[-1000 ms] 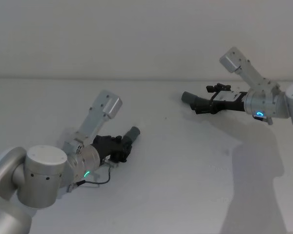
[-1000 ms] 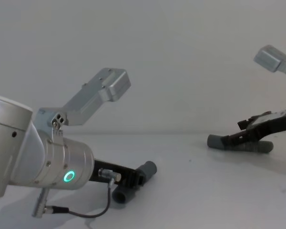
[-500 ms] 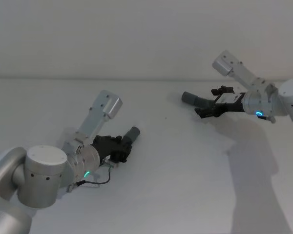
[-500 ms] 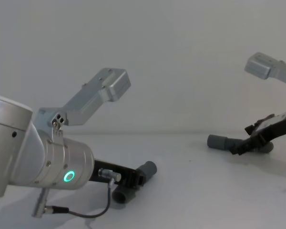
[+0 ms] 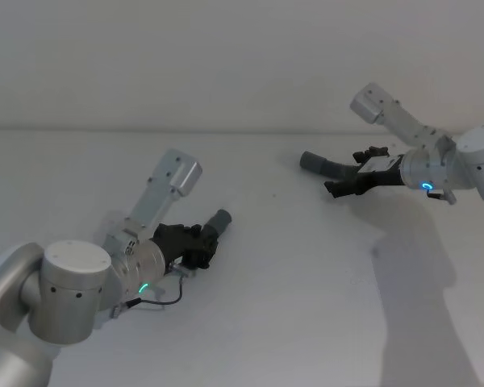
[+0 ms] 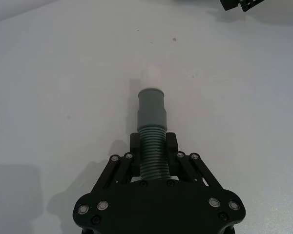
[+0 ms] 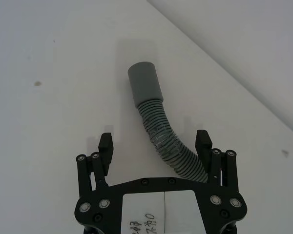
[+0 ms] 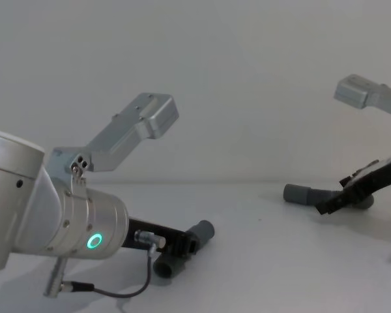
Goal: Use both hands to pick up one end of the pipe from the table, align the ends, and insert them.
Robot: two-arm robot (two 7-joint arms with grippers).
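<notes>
Risk: right tool (image 7: 155,140) is hanging open, off-centre over long hose (image 7: 145,85); closing could shove it aside. Left tool (image 6: 153,142) is gripping short hose (image 6: 151,105).

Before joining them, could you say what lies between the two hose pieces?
Bare table, bar a tiny speck, between short hose and long hose, in the head view.

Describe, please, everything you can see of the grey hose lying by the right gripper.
The hose is grey and looks like flexible plastic. It has a smooth, wider cuff at its free end, then a ribbed body that bends in a gentle curve. It lies flat on the white table, far out on the robot's right. The right gripper is open, with its fingers on either side of the ribbed part; contact cannot be judged. The other end is partly hidden behind the gripper.
</notes>
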